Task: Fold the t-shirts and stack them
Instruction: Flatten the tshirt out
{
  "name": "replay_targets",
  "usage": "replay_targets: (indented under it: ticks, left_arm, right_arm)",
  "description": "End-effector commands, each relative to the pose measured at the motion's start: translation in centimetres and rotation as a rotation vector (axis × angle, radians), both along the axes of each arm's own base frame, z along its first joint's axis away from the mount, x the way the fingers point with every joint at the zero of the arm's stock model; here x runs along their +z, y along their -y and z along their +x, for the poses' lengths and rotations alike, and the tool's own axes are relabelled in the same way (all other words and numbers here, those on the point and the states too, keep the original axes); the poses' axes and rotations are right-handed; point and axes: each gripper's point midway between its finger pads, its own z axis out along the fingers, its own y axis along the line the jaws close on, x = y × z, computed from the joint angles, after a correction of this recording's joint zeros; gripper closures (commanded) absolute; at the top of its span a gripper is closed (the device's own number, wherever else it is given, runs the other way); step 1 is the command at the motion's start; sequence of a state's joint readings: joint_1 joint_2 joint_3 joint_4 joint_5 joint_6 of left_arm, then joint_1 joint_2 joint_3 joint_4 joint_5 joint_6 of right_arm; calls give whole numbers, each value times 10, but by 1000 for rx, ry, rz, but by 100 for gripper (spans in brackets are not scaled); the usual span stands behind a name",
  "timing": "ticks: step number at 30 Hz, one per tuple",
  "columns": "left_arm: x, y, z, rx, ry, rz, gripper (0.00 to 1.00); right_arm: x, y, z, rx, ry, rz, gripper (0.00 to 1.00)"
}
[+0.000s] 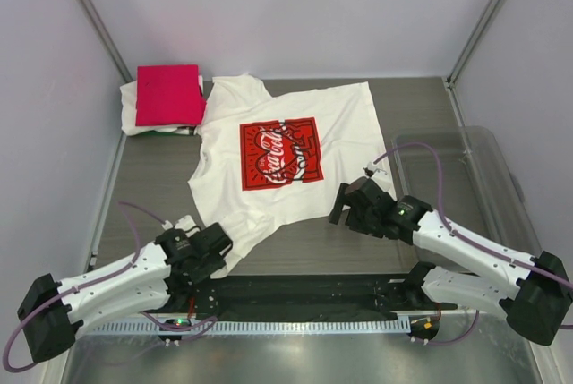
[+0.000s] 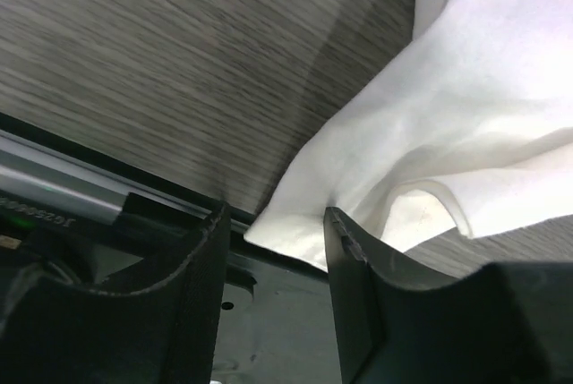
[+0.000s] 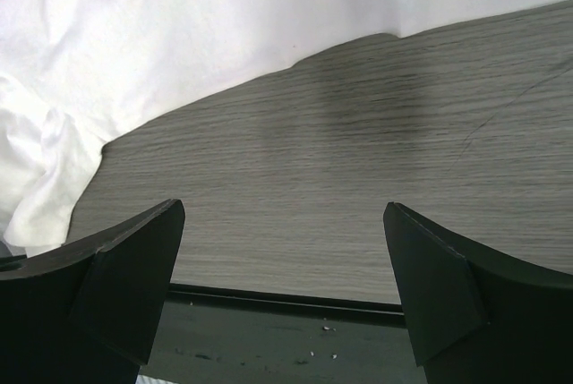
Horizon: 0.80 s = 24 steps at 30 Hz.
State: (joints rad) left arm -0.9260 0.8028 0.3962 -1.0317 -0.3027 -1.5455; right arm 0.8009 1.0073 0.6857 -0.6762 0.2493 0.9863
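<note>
Pale walls close in a grey wood-grain worktop (image 1: 152, 178). A white Coca-Cola t-shirt (image 1: 279, 153) lies spread face up at its middle, red square print showing, hem to the right. In the far left corner a folded crimson-pink t-shirt (image 1: 167, 95) sits on top of a folded white t-shirt (image 1: 131, 115). A clear plastic tub (image 1: 461, 178) stands at the right, apart from the shirts.

The left end effector (image 1: 218, 248) is at the spread shirt's near sleeve end. In the left wrist view its fingers (image 2: 201, 268) stand partly apart, with the cloth corner just past their tips and the right finger's edge overlapping it; nothing is clamped. The right end effector (image 1: 340, 207) hangs over bare worktop just beside the right part of the shirt's near side edge, jaws spread wide and holding nothing.
</note>
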Motion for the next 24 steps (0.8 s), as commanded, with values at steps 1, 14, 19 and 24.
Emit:
replay_targets:
  ticks: [1,14,19,24]
  left_arm:
    - [-5,19,2,21,9,-98,53]
    - [9,28,24,2,119,-101,100]
    - [70,3,47,29,259,-21,100]
    - [143,-43,65,55,383,130,100]
  right_arm:
    - [4,9,8,-17,39,-13,0]
    - [-7,42,24,-61,-6,-62,0]
    - [-8,42,25,-63,-15,-64,0]
    - [-11,41,30,-82,-29,-72,0]
